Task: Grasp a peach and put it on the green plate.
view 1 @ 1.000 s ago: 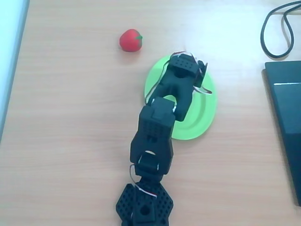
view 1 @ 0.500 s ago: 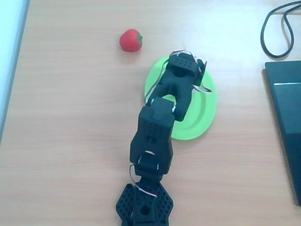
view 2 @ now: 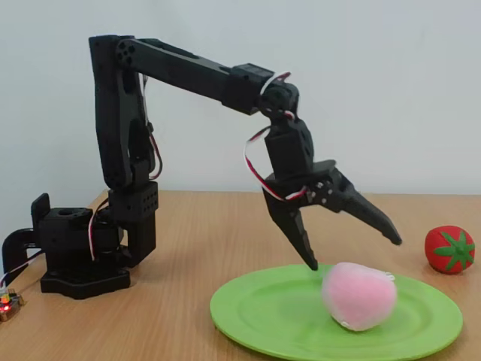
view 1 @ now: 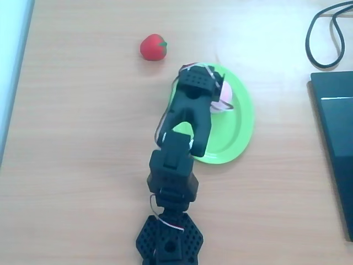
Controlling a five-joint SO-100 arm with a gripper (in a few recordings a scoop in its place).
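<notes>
Peach (view 2: 358, 295) rests on the green plate (view 2: 270, 312), right of centre in the fixed view; gripper (view 2: 353, 252) hangs just above with jaws spread wide, so lift straight up without nudging it.

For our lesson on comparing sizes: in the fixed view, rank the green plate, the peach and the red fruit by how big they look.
1. The green plate, by far the widest.
2. The peach, resting on the plate.
3. The red fruit, which looks smallest, but it lies farther from the camera, so its gap to the peach is unsure.
</notes>
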